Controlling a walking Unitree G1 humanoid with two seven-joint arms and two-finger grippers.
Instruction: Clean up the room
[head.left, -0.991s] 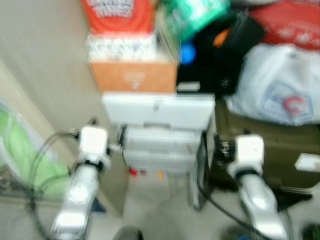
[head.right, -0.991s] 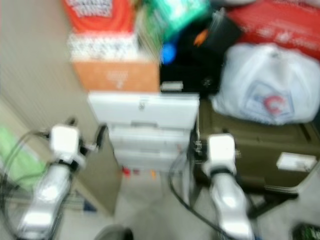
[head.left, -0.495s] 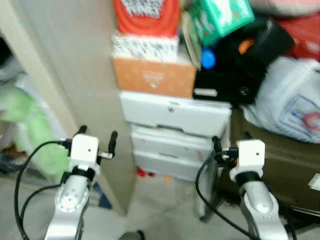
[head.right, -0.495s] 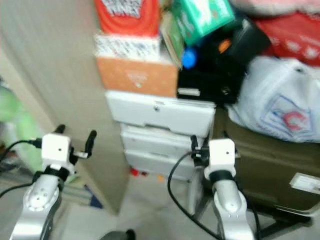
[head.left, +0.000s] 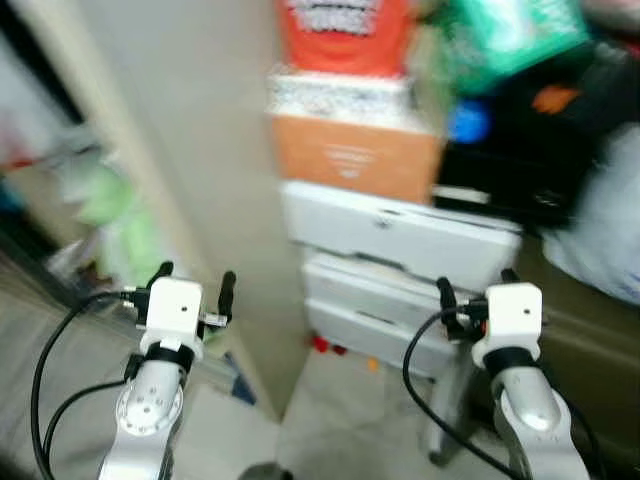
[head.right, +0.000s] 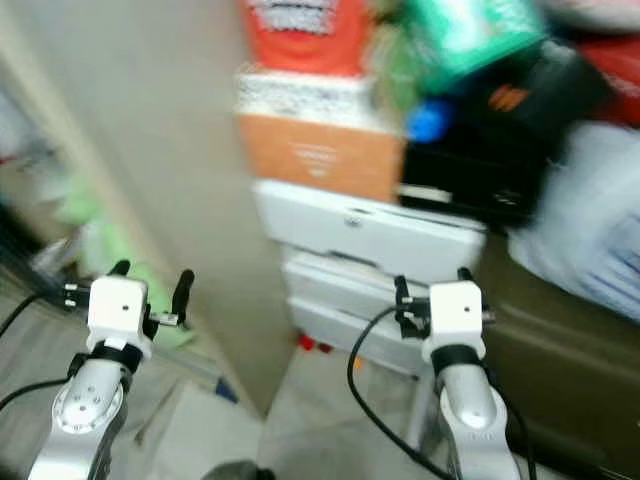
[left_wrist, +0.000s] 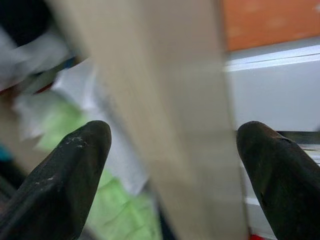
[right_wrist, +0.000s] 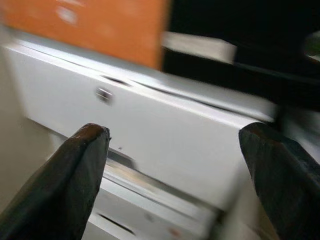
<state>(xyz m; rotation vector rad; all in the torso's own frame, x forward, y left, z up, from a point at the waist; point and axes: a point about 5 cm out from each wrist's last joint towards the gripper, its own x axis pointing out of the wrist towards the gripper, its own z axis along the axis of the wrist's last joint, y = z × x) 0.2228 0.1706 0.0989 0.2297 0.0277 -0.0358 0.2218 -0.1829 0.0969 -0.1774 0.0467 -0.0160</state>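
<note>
— Walking through clutter, what is carried by the robot?

— Nothing is carried: the left pincer (head.left: 195, 284) and the right pincer (head.left: 474, 290) are held apart and empty at chest height. No single item has been singled out for tidying; a blurred green thing (head.left: 128, 232) is seen low on the left, behind the beige panel (head.left: 190, 150).

— What could go wrong?

— The panel edge is framed between the left fingers (left_wrist: 65, 175), so it could be clipped if the turn is misjudged. The white drawer unit (right_wrist: 150, 130), topped by an orange box (head.left: 355, 160), is faced closely by the right pincer and could be bumped, and the stack toppled.
</note>
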